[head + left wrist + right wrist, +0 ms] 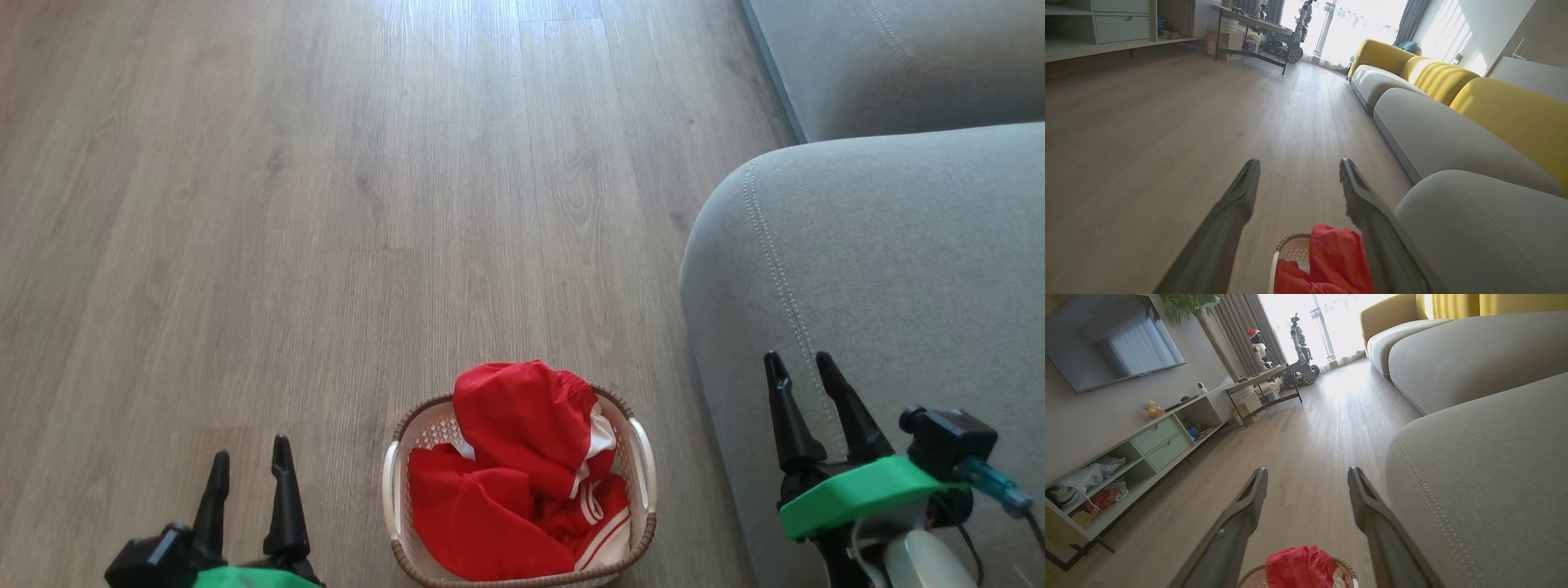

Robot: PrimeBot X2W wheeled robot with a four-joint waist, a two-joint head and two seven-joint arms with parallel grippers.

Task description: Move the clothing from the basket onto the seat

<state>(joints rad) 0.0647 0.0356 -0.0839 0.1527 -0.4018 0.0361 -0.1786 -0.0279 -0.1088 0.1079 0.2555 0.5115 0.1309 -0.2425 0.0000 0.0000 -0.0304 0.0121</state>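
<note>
Red clothing (522, 465) with white stripes is heaped in the cream basket (393, 478), which stands on the wood floor at the bottom middle of the head view. The grey seat (882, 269) rises just right of the basket. My left gripper (249, 457) is open, left of the basket, with nothing between its fingers. Over the seat's near part my right gripper (798, 367) is open and empty too. Both wrist views look past the open fingers: left gripper (1298, 163) above the floor, right gripper (1306, 473) above the seat.
A second grey cushion (898, 57) lies beyond the seat, with yellow backrests (1506, 110) behind. Across the wood floor (326, 204), a low shelf unit (1147, 449), a TV (1106, 347), a dark-framed table (1261, 381) and other robots (1300, 339) stand by the window.
</note>
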